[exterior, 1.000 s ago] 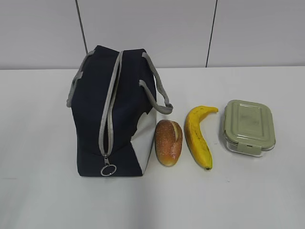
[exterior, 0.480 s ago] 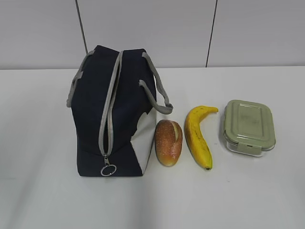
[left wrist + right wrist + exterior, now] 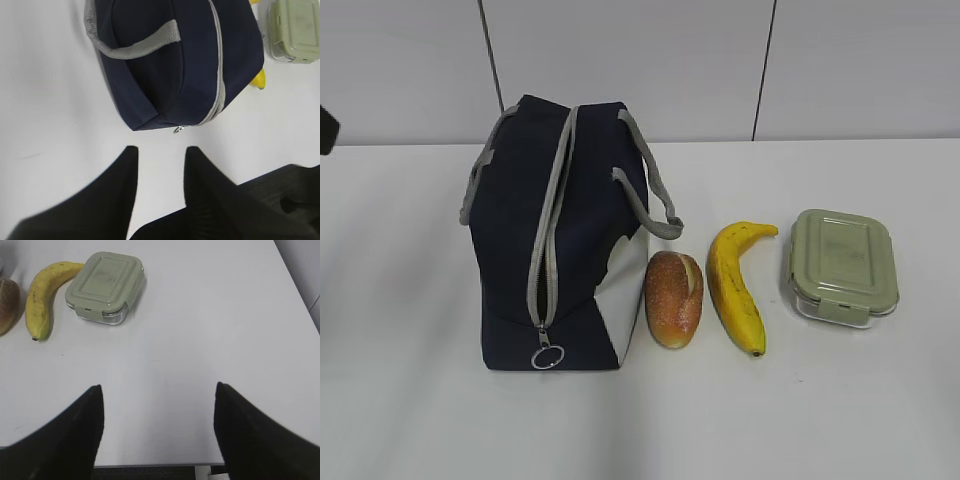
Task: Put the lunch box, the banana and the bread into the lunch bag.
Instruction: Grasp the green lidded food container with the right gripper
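Note:
The navy lunch bag (image 3: 565, 240) stands on the white table with its grey zipper open and the ring pull (image 3: 547, 357) at the near end. It also shows in the left wrist view (image 3: 175, 60). The bread (image 3: 674, 298) lies right of the bag, then the banana (image 3: 735, 285), then the lunch box (image 3: 843, 265) with its green lid on. My left gripper (image 3: 160, 150) is open and empty above the table, short of the bag's zipper end. My right gripper (image 3: 157, 387) is open wide and empty, near the table's front edge, well short of the lunch box (image 3: 106, 287) and the banana (image 3: 42, 297).
A dark bit of the left arm (image 3: 326, 128) shows at the left edge of the exterior view. The table's front edge (image 3: 150, 466) lies under the right gripper. A grey panelled wall (image 3: 640, 60) stands behind the table.
A dark part of the left arm has come into the exterior view at the left edge. The bag, bread, banana and lunch box have not moved.

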You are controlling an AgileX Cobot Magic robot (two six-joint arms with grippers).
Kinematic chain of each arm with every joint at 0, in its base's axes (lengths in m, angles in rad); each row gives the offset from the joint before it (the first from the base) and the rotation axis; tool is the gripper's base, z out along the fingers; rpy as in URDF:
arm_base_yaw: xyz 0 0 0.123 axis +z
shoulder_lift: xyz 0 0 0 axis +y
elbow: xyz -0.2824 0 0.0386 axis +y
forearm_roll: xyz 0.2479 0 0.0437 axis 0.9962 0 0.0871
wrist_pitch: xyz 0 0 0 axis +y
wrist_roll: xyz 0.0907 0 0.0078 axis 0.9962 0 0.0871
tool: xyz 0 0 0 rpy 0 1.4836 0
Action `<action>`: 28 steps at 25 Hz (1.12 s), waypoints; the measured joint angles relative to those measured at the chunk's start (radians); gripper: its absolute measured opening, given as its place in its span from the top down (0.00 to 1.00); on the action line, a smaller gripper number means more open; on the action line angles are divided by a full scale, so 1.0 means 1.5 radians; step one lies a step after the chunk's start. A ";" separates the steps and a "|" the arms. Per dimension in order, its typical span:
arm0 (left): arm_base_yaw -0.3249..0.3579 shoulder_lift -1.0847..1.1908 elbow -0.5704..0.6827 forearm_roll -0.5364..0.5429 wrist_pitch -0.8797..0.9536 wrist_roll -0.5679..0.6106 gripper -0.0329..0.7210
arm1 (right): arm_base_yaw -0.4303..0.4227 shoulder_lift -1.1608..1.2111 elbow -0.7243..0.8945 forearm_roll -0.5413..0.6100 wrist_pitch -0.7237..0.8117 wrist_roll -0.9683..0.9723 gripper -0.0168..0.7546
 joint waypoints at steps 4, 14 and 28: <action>-0.002 0.069 -0.043 -0.022 0.007 0.000 0.64 | 0.000 0.000 0.000 0.000 0.000 0.000 0.29; -0.002 0.203 -0.119 -0.045 -0.002 -0.001 0.64 | 0.000 0.000 0.000 0.000 0.000 0.000 0.29; -0.002 0.312 -0.196 -0.041 -0.024 -0.011 0.59 | 0.000 0.000 0.000 0.000 0.000 0.000 0.29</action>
